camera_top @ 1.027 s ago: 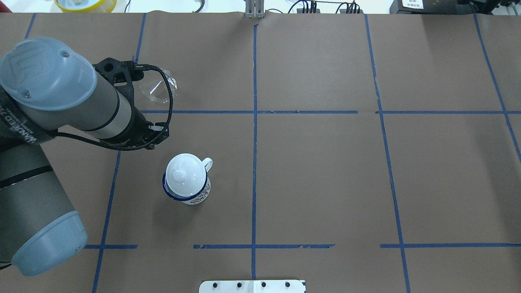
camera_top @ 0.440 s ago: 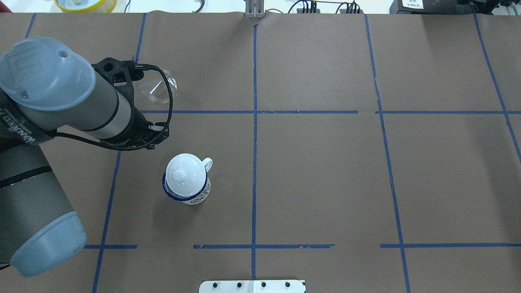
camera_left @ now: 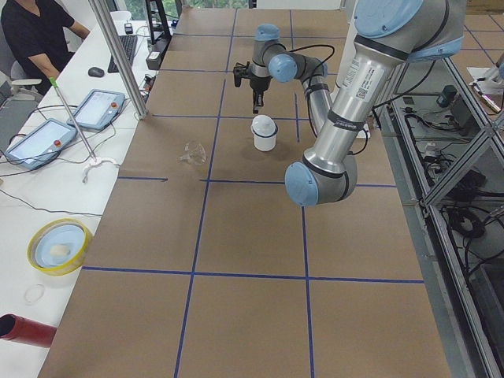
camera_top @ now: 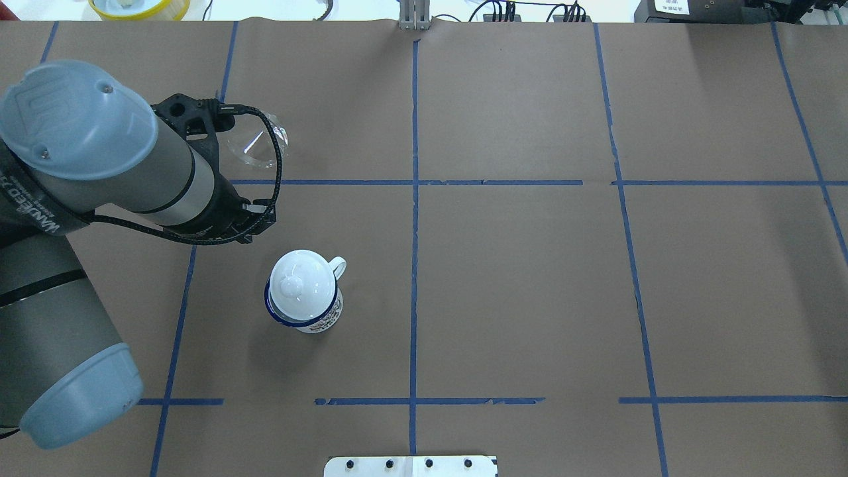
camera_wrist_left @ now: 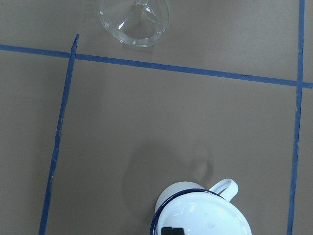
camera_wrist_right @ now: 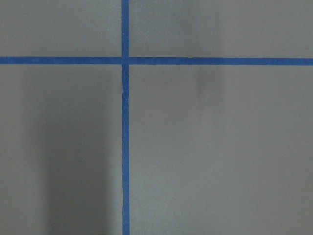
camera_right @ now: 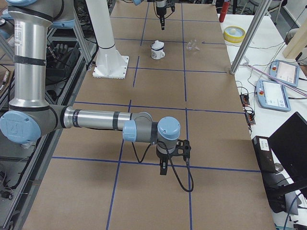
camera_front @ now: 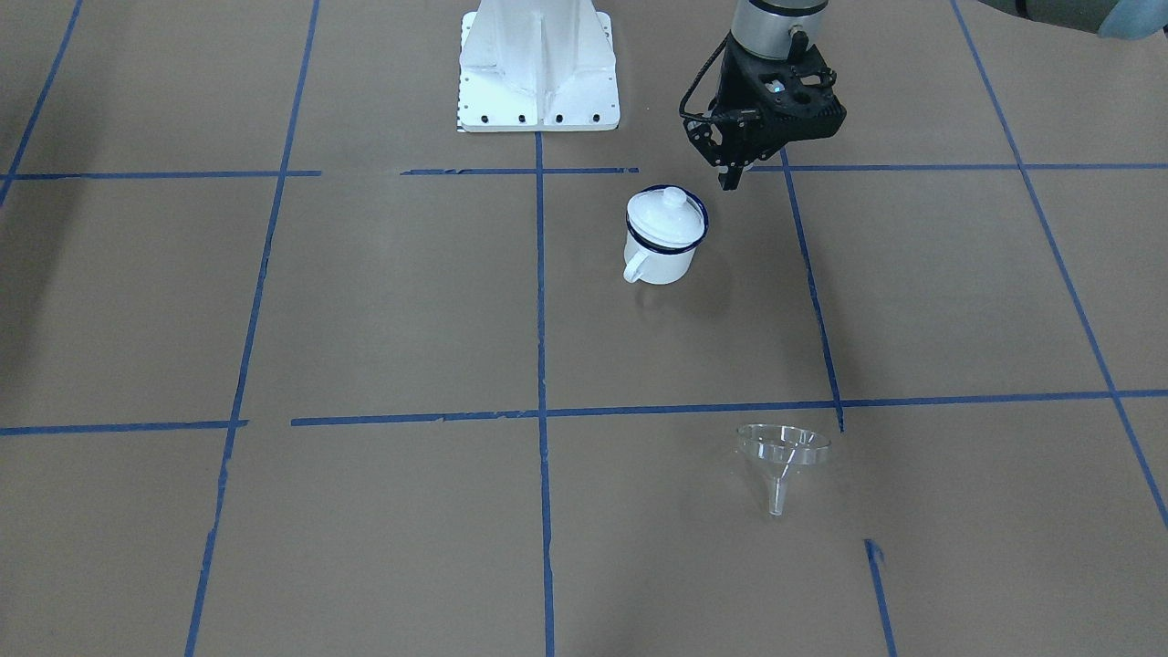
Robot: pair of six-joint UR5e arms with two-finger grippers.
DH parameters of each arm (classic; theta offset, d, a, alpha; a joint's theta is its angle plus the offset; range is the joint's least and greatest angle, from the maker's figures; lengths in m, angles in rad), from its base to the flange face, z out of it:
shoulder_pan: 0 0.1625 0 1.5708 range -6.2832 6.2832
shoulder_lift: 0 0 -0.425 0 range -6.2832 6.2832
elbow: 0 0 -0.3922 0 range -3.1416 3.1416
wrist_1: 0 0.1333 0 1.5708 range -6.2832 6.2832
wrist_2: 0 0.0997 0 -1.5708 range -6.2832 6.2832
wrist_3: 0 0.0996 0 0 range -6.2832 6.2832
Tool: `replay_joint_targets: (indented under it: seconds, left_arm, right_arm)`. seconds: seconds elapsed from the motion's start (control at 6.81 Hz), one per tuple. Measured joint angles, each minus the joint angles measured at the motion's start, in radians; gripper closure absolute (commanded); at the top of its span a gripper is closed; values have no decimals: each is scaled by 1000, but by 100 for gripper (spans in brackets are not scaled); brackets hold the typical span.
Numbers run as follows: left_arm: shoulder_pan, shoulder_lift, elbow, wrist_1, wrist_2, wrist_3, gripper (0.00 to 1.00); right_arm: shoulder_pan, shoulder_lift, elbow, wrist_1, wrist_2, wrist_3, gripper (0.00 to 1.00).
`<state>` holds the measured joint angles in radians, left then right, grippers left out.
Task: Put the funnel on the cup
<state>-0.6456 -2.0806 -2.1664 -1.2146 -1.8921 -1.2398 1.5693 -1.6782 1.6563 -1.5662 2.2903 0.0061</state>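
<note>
The clear funnel lies tilted on the brown paper on the far side of a blue tape line, its stem pointing away from the robot; it also shows in the overhead view and the left wrist view. The white cup with a blue rim stands upright, and a white knobbed lid sits on it. My left gripper hangs above the table just beside the cup, fingers together and empty. My right gripper shows only in the right side view, far from both things; I cannot tell whether it is open or shut.
The white robot base plate stands at the near edge. A yellow bowl sits beyond the far left edge. Blue tape lines cross the brown paper. An operator and tablets are at a side table.
</note>
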Motion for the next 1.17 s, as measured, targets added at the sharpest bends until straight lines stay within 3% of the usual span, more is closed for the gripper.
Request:
replay_joint_targets:
  seconds: [0.44,1.17]
  left_arm:
    - [1,2,26,-27,0,-2,0]
    - [18,23,156,-202,-54,-4,0]
  right_arm:
    - [0,0,0,0,0,0,0]
    - [0,0,0,0,0,0,0]
